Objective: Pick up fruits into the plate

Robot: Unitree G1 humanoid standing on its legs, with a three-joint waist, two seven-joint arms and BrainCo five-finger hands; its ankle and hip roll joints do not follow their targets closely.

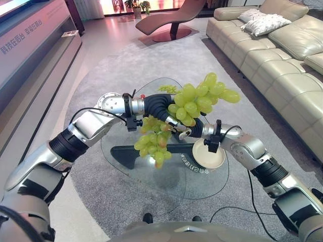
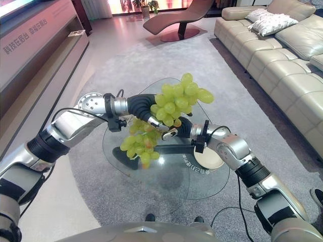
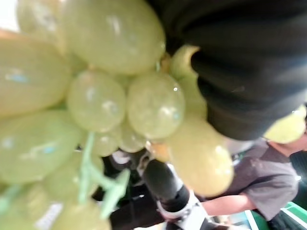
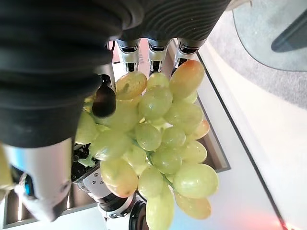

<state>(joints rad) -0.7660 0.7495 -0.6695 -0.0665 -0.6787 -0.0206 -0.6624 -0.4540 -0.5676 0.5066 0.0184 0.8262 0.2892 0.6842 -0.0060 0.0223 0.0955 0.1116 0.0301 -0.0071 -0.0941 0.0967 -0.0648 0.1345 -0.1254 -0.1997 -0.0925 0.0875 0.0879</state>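
From the left eye view, you are carrying, not placing: both hands are up above the glass worktop, the left with a bunch of green grapes. The left hand is holding the upper grape bunch high, past and above the right wrist. The right hand is open at the lower grape bunch, which is dangling over the glass, well to the left of the plate. The cream plate is lying empty on the worktop under the right forearm.

The right eye view is showing the same crossing of arms, with the plate partly hidden behind the right wrist.

In the left wrist view, the grapes are pressing right against the dark cover, so you cannot tell how the fingers are set around them; judging by the bunch hanging off that hand in the head views, it is clamped on the stem end. A person is sitting in the background.

In the right wrist view, the silver fingers are open just above the bunch, which is hanging free below them.

Your next move, I judge, is closing the right hand on the grapes before the left lets go.
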